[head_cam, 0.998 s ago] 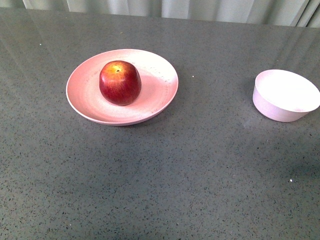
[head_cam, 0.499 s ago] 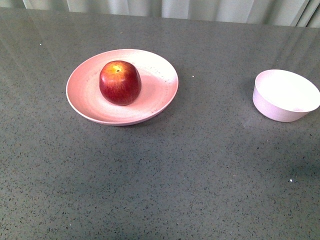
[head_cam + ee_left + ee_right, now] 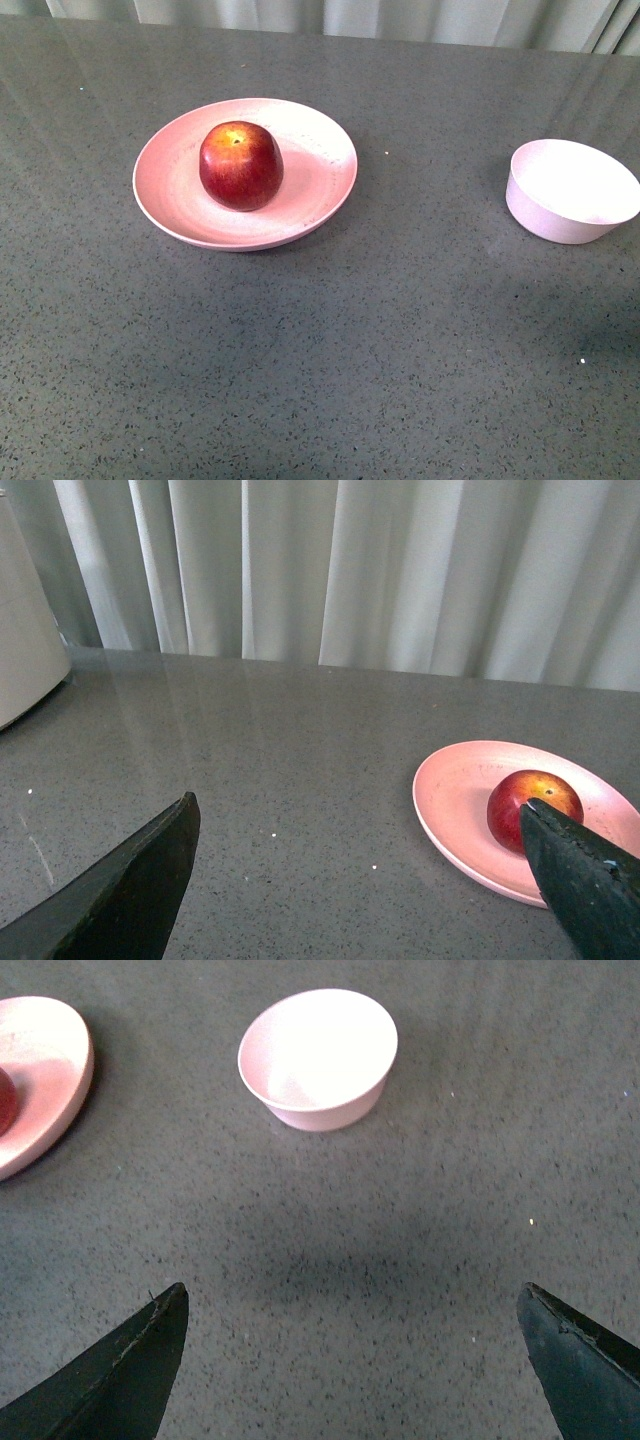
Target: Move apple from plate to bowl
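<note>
Neither arm shows in the front view, only on the wrist cams. Left gripper (image 3: 357, 808): jaws spread wide, nothing between them, held above the table (image 3: 350, 350) and aimed low across it. One dark finger (image 3: 590, 890) overlaps the edge of the plate (image 3: 455, 800) in that view. Right gripper (image 3: 352, 1287): also wide open and empty, tilted down at the tabletop short of the bowl (image 3: 318, 1055). Table is grey speckled stone, slightly glossy. Apple (image 3: 240, 165) sits upright on the plate, a bit left of centre, stem dimple up. Bowl stands upright, well apart to the right, nothing in it. Behind the table: pale pleated curtain (image 3: 400, 570), with an off-white object (image 3: 25, 630) partly in frame beside it.
</note>
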You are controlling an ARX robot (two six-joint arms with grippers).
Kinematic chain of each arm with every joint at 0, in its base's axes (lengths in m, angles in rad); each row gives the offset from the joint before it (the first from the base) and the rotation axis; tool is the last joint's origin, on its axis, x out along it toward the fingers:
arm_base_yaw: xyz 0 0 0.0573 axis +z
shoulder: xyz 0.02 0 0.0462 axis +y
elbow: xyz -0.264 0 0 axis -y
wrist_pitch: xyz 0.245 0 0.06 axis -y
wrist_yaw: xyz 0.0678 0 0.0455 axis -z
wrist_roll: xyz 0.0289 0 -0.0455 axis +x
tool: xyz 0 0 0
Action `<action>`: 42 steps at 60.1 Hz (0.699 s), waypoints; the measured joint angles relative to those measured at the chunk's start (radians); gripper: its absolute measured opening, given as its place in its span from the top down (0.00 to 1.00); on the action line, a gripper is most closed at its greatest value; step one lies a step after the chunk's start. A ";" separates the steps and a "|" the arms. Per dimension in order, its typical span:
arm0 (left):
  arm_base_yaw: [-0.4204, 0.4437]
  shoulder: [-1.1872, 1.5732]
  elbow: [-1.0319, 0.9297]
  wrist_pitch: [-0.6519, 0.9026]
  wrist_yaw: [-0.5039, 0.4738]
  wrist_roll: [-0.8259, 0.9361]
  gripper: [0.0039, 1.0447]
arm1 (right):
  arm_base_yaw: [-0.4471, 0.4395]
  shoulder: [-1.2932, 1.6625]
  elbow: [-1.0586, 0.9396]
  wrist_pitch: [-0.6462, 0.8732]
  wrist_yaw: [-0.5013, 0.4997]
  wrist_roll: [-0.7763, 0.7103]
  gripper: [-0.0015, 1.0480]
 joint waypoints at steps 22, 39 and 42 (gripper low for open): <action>0.000 0.000 0.000 0.000 0.000 0.000 0.08 | -0.021 0.772 0.196 0.497 0.016 -0.039 0.09; 0.000 0.000 0.000 0.000 0.000 0.000 0.08 | -0.008 1.094 0.343 0.548 0.029 0.018 0.09; 0.000 0.000 0.000 0.000 0.000 0.000 0.08 | -0.009 1.124 0.366 0.548 0.032 0.039 0.09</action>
